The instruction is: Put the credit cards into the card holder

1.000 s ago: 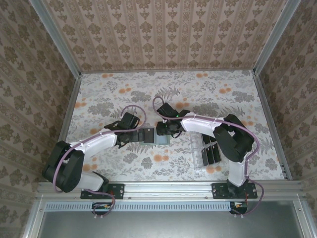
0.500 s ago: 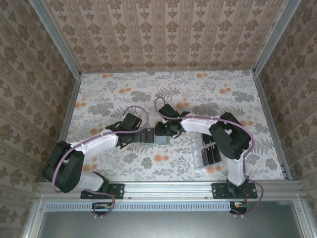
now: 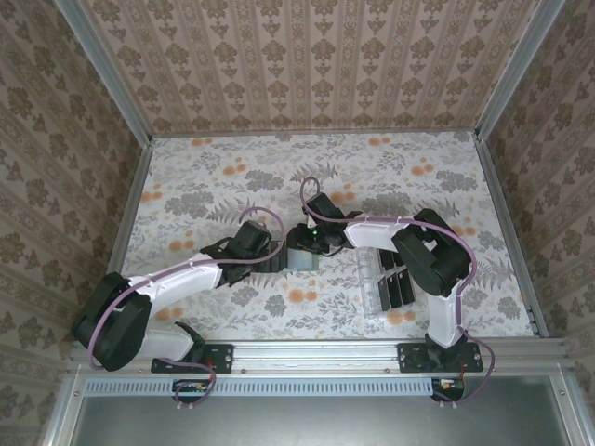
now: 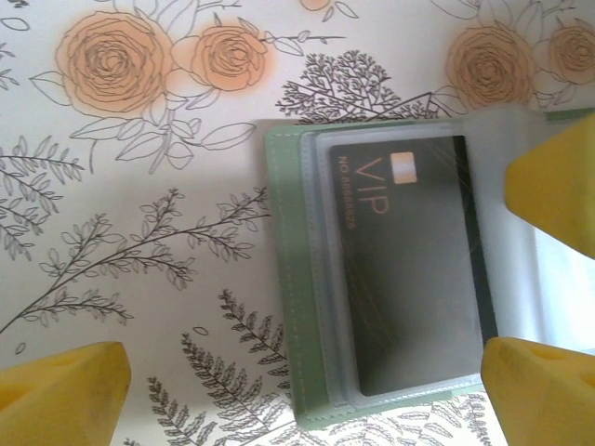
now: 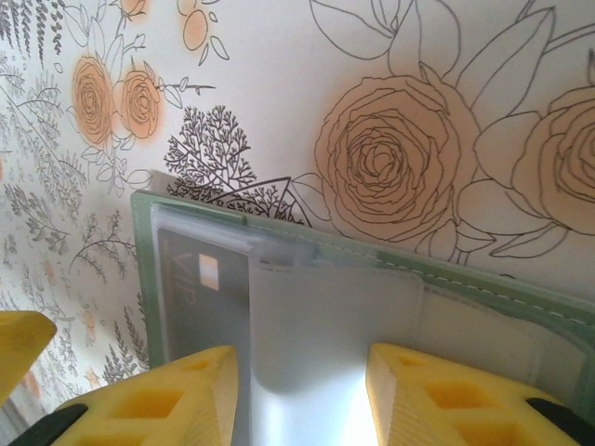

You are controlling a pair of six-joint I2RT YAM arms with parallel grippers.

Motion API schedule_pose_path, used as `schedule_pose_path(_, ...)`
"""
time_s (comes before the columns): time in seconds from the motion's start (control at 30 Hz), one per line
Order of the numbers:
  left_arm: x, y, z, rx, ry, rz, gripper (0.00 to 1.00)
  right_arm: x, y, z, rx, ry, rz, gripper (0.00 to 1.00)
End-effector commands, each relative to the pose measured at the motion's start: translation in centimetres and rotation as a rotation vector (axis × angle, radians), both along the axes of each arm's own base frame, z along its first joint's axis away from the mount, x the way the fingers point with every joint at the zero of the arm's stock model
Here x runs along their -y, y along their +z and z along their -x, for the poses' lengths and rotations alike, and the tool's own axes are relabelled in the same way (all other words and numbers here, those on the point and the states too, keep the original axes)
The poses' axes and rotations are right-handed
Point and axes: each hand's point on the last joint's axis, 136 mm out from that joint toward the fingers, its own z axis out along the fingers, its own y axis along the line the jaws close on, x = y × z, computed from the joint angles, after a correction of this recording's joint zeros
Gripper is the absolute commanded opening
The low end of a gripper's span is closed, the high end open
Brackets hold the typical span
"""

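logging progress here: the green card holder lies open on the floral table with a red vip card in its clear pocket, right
Not quite. The VIP card in the clear pocket is black, not red; the left wrist view shows it. The green card holder does lie open on the floral table.

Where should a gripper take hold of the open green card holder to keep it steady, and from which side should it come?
Probably by its stitched green margin, coming in low from that outer edge. The card holder lies flat and open on the table, so only an edge can be pinched, and this margin is free of the black VIP card.
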Motion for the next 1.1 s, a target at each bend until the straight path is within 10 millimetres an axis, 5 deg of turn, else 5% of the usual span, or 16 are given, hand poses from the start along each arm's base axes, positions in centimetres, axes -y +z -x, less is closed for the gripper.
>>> schedule_pose_path(0.0, 0.9, 0.6, -0.1, 0.039, -0.021, 0.034, 1.0, 0.4, -2.6, 1.1, -0.092, -0.025, 0.003, 0.44)
schedule_pose_path(0.47, 3.4, 0.1, -0.4, 0.052, -0.071, 0.026, 1.0, 0.4, -2.5, 1.0, -0.105, -0.051, -0.028, 0.44)
schedule_pose_path(0.8, 3.3, -1.7, -0.7, 0.032, -0.056, -0.034, 1.0, 0.6, -2.2, 1.1, -0.099, -0.052, -0.039, 0.44)
schedule_pose_path(1.07, 1.9, -3.7, 0.0, -0.005, -0.013, -0.079, 1.0, 1.9, 1.0, 0.5, -0.024, -0.079, -0.052, 0.45)
